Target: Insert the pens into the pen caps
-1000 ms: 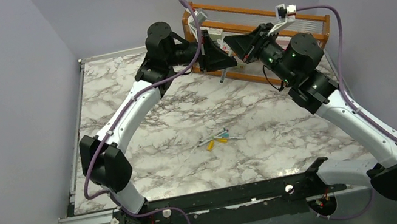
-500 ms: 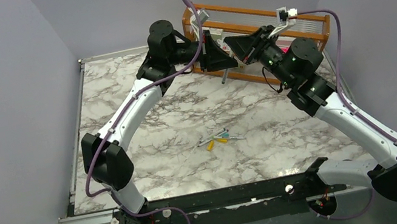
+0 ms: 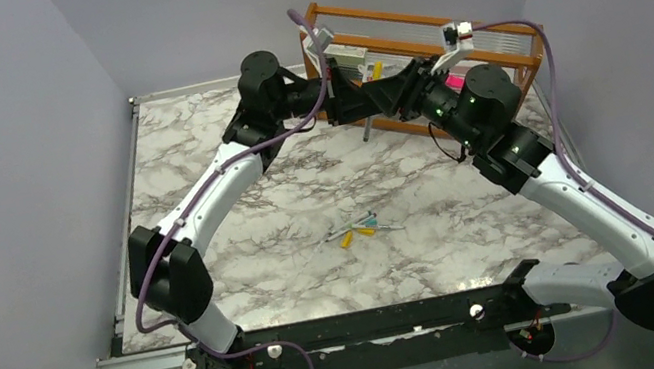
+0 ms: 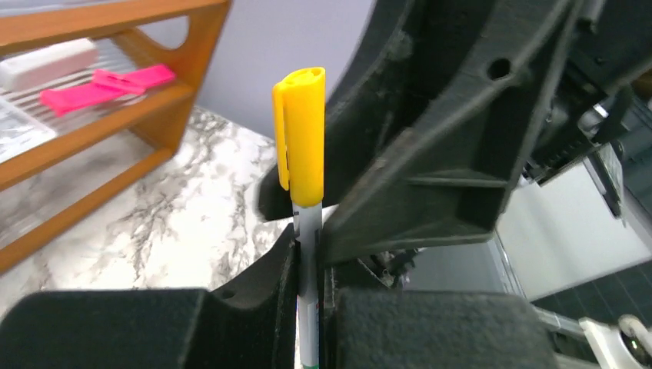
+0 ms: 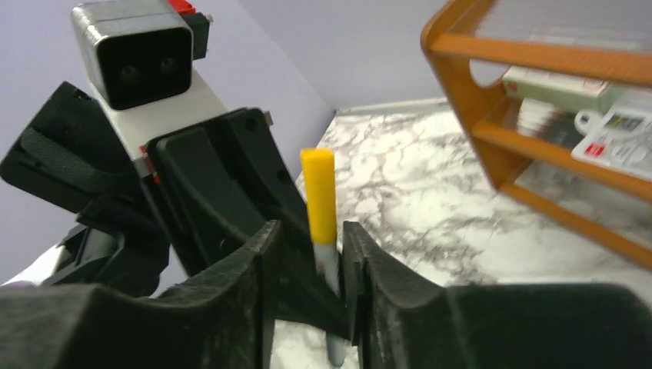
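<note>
One pen (image 4: 308,231) aloft beside rack (image 3: 422,26), with one yellow cap (image 4: 301,131) seated on its top end. Clamped on the barrel by left gripper (image 4: 307,265); straddled by right gripper (image 5: 311,250), fingers parted and clear of it. Down on mid-table (image 3: 245,260): two loose caps (image 3: 346,239) in yellow, one teal cap (image 3: 371,214), and thin loose pens (image 3: 386,229) too small to count. Versus a second ago: grippers already close then, now still close and slightly lower; pile unmoved.
</note>
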You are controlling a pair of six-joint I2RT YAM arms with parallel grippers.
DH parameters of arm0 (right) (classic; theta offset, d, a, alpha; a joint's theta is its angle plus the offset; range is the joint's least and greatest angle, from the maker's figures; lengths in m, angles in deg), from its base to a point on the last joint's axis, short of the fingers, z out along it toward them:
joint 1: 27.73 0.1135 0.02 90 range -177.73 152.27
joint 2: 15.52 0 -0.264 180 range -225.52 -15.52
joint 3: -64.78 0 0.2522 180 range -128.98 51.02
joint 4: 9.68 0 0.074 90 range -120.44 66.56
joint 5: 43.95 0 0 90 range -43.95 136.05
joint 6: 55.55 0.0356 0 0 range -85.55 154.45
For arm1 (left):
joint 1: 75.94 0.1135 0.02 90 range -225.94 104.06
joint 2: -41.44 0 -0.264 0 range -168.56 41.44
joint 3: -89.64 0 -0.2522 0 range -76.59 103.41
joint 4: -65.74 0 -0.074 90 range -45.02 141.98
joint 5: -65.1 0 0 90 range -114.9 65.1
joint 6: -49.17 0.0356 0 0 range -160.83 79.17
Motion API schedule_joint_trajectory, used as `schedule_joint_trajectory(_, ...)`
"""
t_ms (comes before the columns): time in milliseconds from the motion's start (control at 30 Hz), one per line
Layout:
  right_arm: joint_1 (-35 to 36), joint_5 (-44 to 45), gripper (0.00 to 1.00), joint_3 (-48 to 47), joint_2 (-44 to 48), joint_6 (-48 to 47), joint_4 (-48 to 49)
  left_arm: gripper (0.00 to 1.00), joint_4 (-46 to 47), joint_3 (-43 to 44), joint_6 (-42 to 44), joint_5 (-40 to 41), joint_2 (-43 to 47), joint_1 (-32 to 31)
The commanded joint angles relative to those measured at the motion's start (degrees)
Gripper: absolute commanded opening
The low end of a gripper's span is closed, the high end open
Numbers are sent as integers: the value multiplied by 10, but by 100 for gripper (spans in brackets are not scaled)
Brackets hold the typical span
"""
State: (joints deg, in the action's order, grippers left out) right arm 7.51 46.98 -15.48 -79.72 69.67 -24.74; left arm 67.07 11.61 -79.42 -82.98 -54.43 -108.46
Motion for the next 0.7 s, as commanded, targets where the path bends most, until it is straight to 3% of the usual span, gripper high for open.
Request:
schedule_joint_trajectory(0, 35, -30, 38, -4, 21, 33, -139, 0, 108, -78, -11, 131, 63, 14)
schedule_joint_trajectory(167, 32, 63, 42, 1, 60, 39, -146, 0, 32, -209, 32, 207, 113, 45)
schedule_joint_trajectory(267, 32, 86, 42, 9, 63, 34, -173, 0, -103, -225, 97, 333, 128, 59)
schedule_joint_trajectory(433, 32, 78, 41, 33, 62, 35, -185, 0, -284, -224, 111, 523, 109, 110)
schedule_joint_trajectory(667, 32, 30, 41, 38, 33, 3, -178, 0, -364, -245, 149, 591, 81, 152)
